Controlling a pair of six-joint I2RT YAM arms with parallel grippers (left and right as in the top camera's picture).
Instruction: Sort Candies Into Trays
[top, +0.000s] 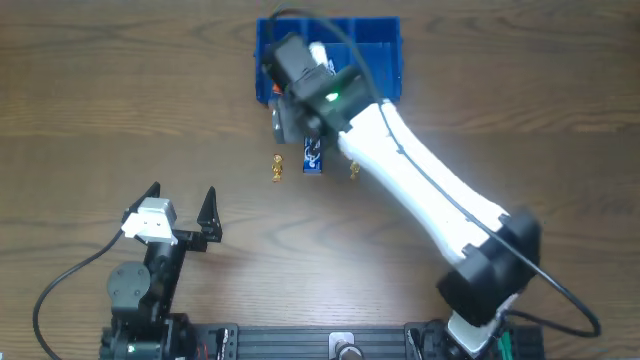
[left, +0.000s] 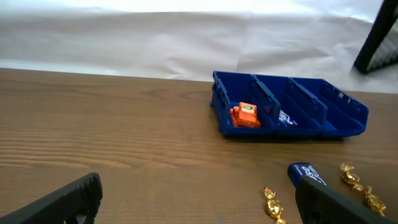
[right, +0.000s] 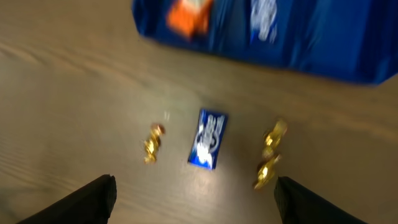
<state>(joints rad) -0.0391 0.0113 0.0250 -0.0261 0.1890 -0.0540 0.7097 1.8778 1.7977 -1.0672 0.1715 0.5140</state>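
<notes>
- Over the loose candies, the right gripper (right: 196, 186) hangs with its fingers wide apart, holding nothing. The blue bar (right: 208, 139) lies on the table (top: 100, 120) below the gap, near the blue tray (right: 323, 56) and outside it.
- Left gripper (top: 182, 190) is also spread and empty, well apart from the candies.
- Risk: gold candies (right: 152, 142) flank the bar on both sides. A wide descent could clip one, scatter it, or grab two kinds at once.
- Risk: the bar lies flat and looks slick-wrapped. The fingers may skid or catch only the wrapper edge, then drop it short.
- Risk: wrong compartment. The orange candy (left: 245, 115) is in the end bin and a blue-wrapped candy (left: 287, 117) in the middle one, so the bar likely belongs there.
- Surface: brown wood-grain. Room: white backdrop (left: 124, 37) behind the tray.
</notes>
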